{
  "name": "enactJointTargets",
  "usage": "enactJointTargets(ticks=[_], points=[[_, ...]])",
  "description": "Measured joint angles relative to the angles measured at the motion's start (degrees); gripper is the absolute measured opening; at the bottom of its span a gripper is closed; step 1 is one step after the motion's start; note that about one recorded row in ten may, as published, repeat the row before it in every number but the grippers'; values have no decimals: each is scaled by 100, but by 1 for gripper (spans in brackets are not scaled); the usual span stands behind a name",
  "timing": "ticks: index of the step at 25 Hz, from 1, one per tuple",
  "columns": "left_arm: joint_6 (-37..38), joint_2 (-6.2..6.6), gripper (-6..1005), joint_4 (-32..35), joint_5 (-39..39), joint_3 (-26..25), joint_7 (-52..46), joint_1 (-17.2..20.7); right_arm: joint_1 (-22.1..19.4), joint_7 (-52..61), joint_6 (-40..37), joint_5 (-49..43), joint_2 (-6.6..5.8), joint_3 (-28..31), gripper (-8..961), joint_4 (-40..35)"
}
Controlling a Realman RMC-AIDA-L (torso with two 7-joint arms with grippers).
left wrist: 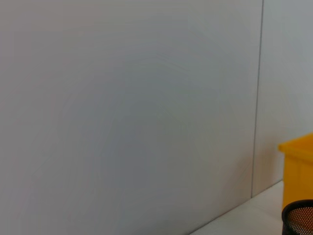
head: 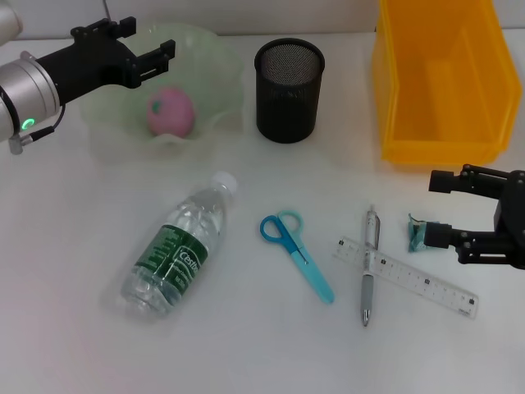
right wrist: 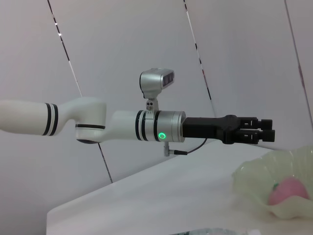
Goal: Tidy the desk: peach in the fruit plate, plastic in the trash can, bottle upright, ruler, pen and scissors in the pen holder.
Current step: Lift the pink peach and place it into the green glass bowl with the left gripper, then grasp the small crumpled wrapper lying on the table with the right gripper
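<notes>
Right gripper (head: 437, 211) open high above the plastic (head: 417, 233), ruler (head: 405, 276) and pen (head: 368, 267) just beside; left gripper (head: 148, 46) open above the peach (head: 170, 112).

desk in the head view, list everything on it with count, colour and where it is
fruit plate: 1, pale green, far left
peach: 1, pink, in the fruit plate
pen holder: 1, black mesh, far centre
trash can: 1, yellow, far right
bottle: 1, clear with green label, lying near left
scissors: 1, blue, near centre
pen: 1, grey, crossing the ruler
ruler: 1, clear, near right
plastic: 1, teal scrap, partly hidden under the right pincer's nearer finger
left pincer: open, above the fruit plate
right pincer: open, above the plastic
</notes>
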Motion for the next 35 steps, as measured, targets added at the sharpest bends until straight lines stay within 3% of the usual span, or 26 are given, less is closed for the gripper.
enactJointTargets(ticks=[4, 6, 7, 8, 9, 15, 18, 19, 21, 24, 26, 28, 29, 31, 35], points=[[71, 4, 666, 3, -72, -12, 0, 3, -22, 65, -21, 4, -5, 17, 830, -27], [578, 18, 767, 82, -292, -14, -4, 141, -25, 131, -25, 20, -5, 20, 830, -67], [1162, 35, 783, 136, -461, -16, 11, 264, -26, 213, -27, 40, -5, 21, 830, -117], [1162, 35, 799, 136, -461, -16, 11, 264, -27, 296, -28, 60, -7, 22, 830, -183], [2096, 54, 815, 169, -573, -15, 82, 433, -27, 520, -29, 90, -10, 12, 830, -365], [3775, 32, 864, 50, -365, 283, 1009, 890, 28, 1327, -109, 115, -23, -101, 830, -1163], [3874, 22, 864, 0, -329, 413, 1230, 990, 61, 2114, -247, 95, -31, -415, 830, -2065], [3939, 25, 864, -324, -306, 703, 1554, 1203, 88, 2903, -256, -97, -45, -760, 830, -2904], [3979, 31, 864, -393, -306, 706, 1569, 1234, 114, 3285, -243, -214, -58, -916, 830, -3255], [4056, 39, 864, -425, -305, 706, 1578, 1360, 420, 4853, -329, -1258, -149, -1594, 830, -4596], [4060, 47, 864, -405, -303, 692, 1574, 1406, 525, 5225, -361, -1571, -162, -1774, 830, -4841], [4060, 53, 864, -399, -303, 688, 1561, 1408, 732, 5914, -392, -2208, -168, -2234, 830, -5142], [4053, 58, 864, -384, -301, 692, 1537, 1404, 924, 6411, -413, -2780, -167, -2742, 830, -5259], [4049, 61, 864, -382, -301, 698, 1531, 1400, 1019, 6589, -413, -3035, -161, -2998, 830, -5262], [4020, 68, 864, -376, -298, 715, 1514, 1366, 1336, 6843, -391, -3830, -37, -3738, 829, -5028]])
